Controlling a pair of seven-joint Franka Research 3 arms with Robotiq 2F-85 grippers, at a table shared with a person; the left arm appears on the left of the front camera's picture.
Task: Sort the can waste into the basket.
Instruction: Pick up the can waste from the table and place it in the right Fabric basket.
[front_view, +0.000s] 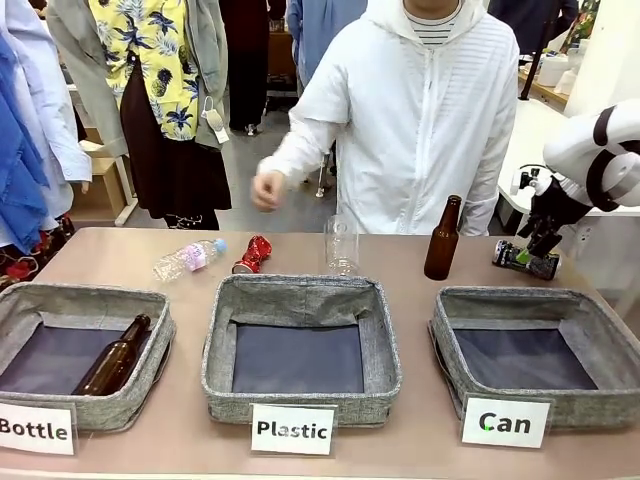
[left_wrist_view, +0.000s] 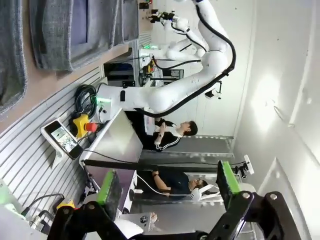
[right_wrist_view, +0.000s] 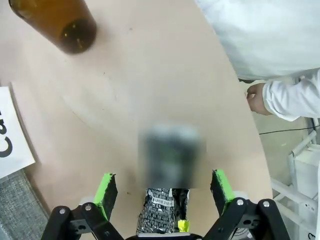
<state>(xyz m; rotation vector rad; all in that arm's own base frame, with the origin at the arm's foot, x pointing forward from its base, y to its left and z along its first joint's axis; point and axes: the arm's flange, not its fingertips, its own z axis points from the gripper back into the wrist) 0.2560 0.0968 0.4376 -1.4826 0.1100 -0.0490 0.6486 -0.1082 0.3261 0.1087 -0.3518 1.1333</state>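
Right gripper (right_wrist_view: 163, 182) gapes wide astride the black can (right_wrist_view: 160, 211) near the table (right_wrist_view: 150, 95) edge; a bottle (front_view: 442, 240) stands just left, the basket (front_view: 520, 297) nearer.

can (front_view: 527, 259) behind basket (front_view: 600, 305), other can (front_view: 252, 255) farther left

My right fingers (right_wrist_view: 106, 194) carry matt green pads. Crushed black metal can (right_wrist_view: 161, 216): creased, printed skin. Crushed red metal can (front_view: 252, 254): glossy. Square grey basket (front_view: 600, 405): rough woven cloth. Beige table (front_view: 425, 450): smooth, matt.
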